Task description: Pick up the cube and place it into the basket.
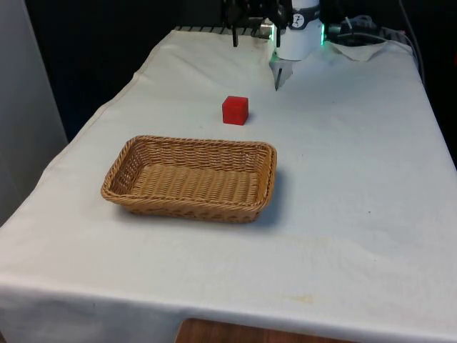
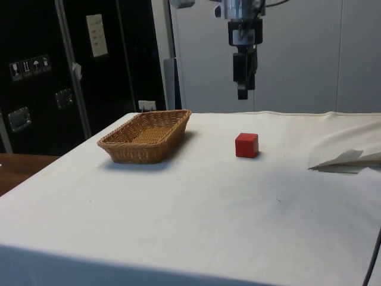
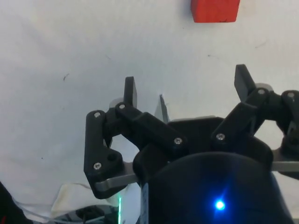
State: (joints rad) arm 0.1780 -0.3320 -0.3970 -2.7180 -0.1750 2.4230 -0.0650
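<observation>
A red cube [image 1: 235, 110] [image 2: 246, 145] sits on the white cloth, a short way beyond the far long side of the wicker basket [image 1: 265, 187] [image 2: 140, 149]. The basket is low, rectangular and has nothing in it. My gripper [image 1: 254, 34] [image 2: 242, 92] hangs high above the table, farther back than the cube and not touching it. In the wrist view the gripper [image 3: 187, 86] stands open, nothing between its black fingers [image 3: 130, 91], and the cube [image 3: 215, 10] lies ahead of them at the picture's edge.
A rumpled fold of white cloth [image 2: 347, 159] [image 1: 360, 50] lies at the robot's end of the table, beyond the cube. The table's side edges drop away on either side of the basket [image 1: 78, 136].
</observation>
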